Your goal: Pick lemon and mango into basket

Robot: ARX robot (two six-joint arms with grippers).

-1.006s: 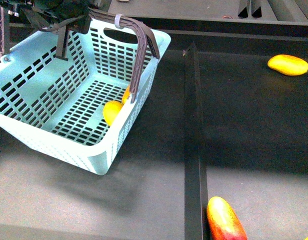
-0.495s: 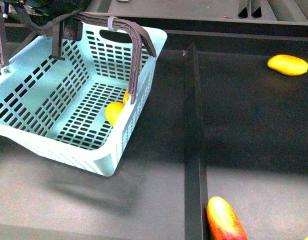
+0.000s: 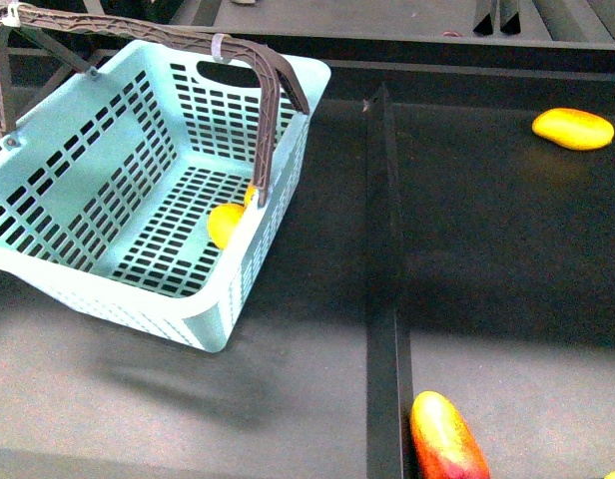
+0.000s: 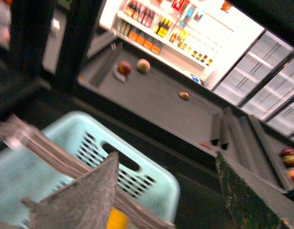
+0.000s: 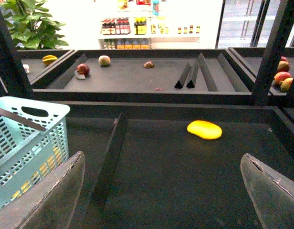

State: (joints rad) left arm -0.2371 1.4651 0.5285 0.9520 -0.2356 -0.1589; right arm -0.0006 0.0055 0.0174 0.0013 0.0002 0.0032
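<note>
The light teal basket [image 3: 83, 190] stands at the left of the front view with its brown handles [image 3: 274, 110] up. A small bright yellow lemon [image 3: 225, 223] lies inside against the right wall, with an orange-yellow bit behind it. A red and yellow mango [image 3: 445, 439] lies at the bottom edge beside the divider. A yellow oval fruit [image 3: 574, 129] lies at the far right, also in the right wrist view [image 5: 204, 129]. My left gripper [image 4: 171, 205] is open above the basket [image 4: 152, 176] and its handle. My right gripper [image 5: 161, 195] is open and empty over the dark shelf.
A raised black divider [image 3: 385, 259] runs front to back between the basket's side and the right section. A back ledge and further shelves with several fruits [image 5: 82, 68] lie beyond. The basket [image 5: 37, 138] shows left of the right gripper.
My left arm has let go of the basket handle and risen out of the front view. The basket has shifted a little left and settled.
</note>
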